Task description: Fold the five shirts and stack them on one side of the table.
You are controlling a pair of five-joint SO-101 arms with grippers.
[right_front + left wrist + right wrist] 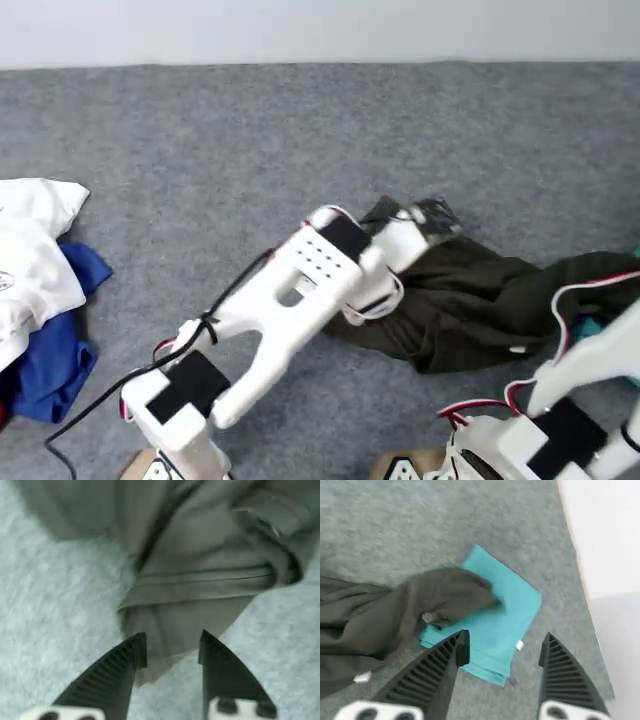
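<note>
A crumpled dark olive shirt [470, 300] lies right of the table's middle. My left gripper [172, 650] is open at the shirt's near left corner [420, 222], and a hem of the olive shirt [200, 580] runs between its fingertips. My right gripper [502, 650] hangs open above a folded teal shirt [512, 615] at the table's right side. An olive sleeve [450, 597] drapes over part of the teal shirt. A white shirt [30, 250] lies on a blue shirt [55, 355] at the left edge.
Grey carpet-like cloth [250, 150] covers the table. The table's right edge [575, 555] runs close beside the teal shirt. The right arm's white body [600, 370] stands at the front right, with cables near both bases.
</note>
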